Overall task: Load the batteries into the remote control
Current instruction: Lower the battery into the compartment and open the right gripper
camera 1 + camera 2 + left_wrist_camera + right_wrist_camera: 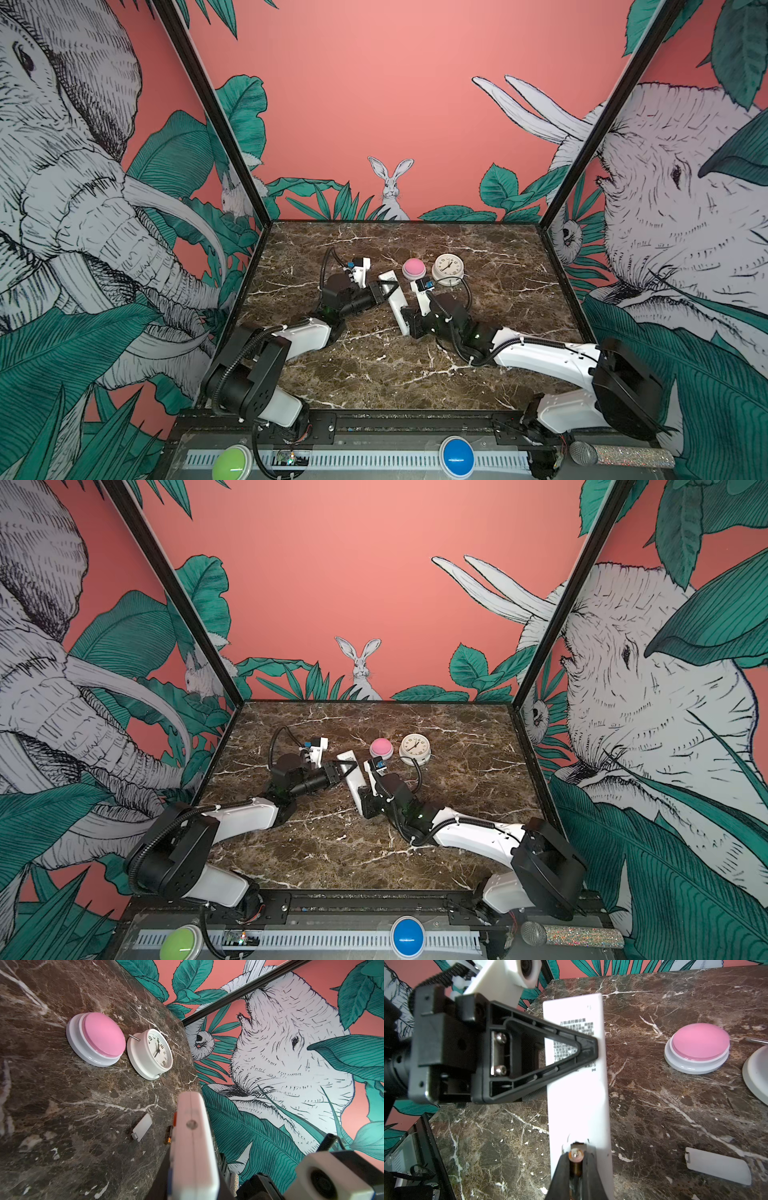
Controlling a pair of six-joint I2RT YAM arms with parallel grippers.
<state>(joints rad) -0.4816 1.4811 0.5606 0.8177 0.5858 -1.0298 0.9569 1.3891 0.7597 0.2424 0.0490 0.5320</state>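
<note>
While right jaws pinch battery [576,1159], remote [577,1105] recess mostly hidden

Top views high, facing back wall [395,83], wrist views close, sharing pink button [97,1038]

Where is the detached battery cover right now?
Visible in both wrist views, the battery cover lies flat on the marble table beside a loose battery, on the same side of the remote control as the pink button.
</note>
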